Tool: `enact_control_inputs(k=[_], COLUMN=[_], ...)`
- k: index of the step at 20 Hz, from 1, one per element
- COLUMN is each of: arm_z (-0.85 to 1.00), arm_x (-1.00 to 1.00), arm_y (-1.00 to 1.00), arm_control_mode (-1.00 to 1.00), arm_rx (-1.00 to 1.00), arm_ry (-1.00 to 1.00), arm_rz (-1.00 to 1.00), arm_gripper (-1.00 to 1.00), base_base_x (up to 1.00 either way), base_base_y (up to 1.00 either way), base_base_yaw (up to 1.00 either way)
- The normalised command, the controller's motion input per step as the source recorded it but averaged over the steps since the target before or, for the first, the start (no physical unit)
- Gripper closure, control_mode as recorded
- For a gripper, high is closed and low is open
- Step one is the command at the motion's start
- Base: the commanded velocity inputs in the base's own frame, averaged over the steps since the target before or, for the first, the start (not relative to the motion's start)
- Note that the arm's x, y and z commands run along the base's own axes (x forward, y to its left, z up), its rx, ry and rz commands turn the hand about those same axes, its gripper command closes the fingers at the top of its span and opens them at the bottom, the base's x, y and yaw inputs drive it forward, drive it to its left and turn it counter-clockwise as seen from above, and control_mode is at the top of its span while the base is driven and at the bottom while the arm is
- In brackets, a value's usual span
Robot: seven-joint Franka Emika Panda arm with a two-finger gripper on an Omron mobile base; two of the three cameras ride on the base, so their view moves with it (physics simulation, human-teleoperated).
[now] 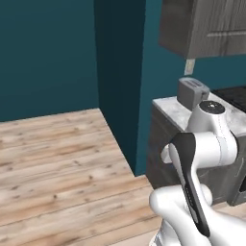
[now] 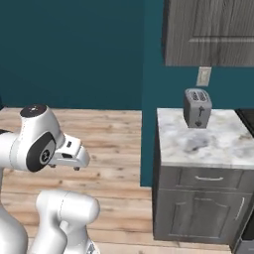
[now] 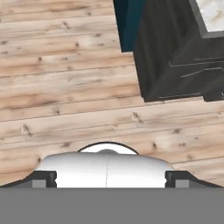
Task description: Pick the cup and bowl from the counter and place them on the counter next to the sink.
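Wood floor (image 3: 65, 87) below | gripper (image 3: 107, 181) jaws spread wide, holding nothing | counter (image 2: 208, 141) well ahead, toaster (image 2: 197, 108) on it

the white-grey marble countertop with tan veins (image 2: 218, 141) lies flat over grey cabinet fronts, ending in a squared corner next to the teal wall. in the left base view the same marble top (image 1: 174, 111) shows as a pale slab behind the arm. in the hand view a small corner of the marble (image 3: 213, 14) sits at the upper right, above the dark cabinet side.
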Motion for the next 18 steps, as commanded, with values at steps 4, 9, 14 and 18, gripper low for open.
enact_control_inputs(k=[4,9,14,18], arm_z=[0.0,0.0,0.0,0.0], arm_x=[0.0,0.0,0.0,0.0], arm_y=[0.0,0.0,0.0,0.0], arm_control_mode=[1.0,1.0,1.0,1.0], arm_rx=[0.0,0.0,0.0,0.0], arm_ry=[0.0,0.0,0.0,0.0], arm_rz=[0.0,0.0,0.0,0.0], arm_gripper=[-1.0,-1.0,-1.0,-1.0], base_base_x=[0.0,0.02,0.15,0.14], base_base_y=[-1.0,-1.0,-1.0,-1.0], base_base_yaw=[-0.17,-0.14,-0.11,-0.08])
